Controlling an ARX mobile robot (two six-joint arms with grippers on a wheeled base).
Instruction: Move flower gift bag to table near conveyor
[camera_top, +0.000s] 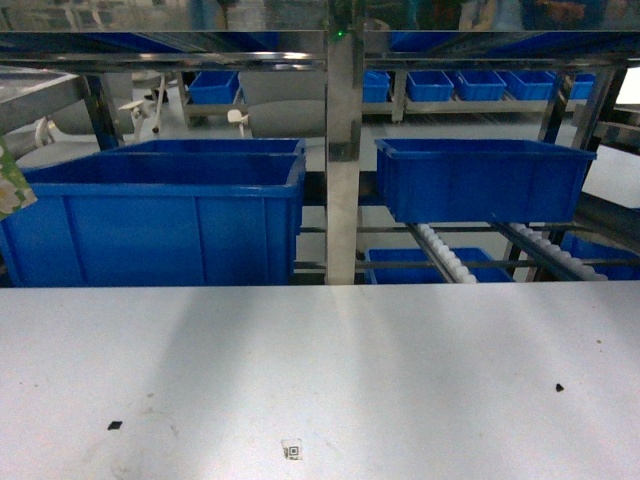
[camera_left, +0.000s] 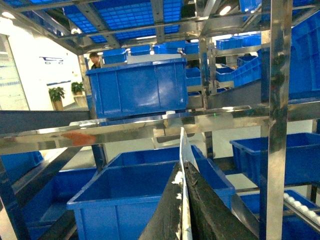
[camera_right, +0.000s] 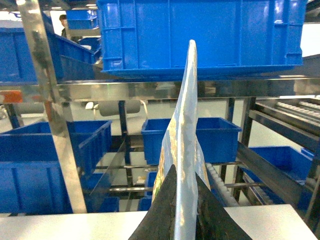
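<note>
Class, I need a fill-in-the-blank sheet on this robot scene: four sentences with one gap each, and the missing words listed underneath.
1. The big bins sitting in the steel conveyor are coloured ____.
2. The conveyor's sloped lanes are lined with small white ____.
3. In the right wrist view, the right gripper is ____ on the thin edge of the gift bag.
4. The small square sticker lies on the white ____.

Missing words: blue; rollers; shut; table
</note>
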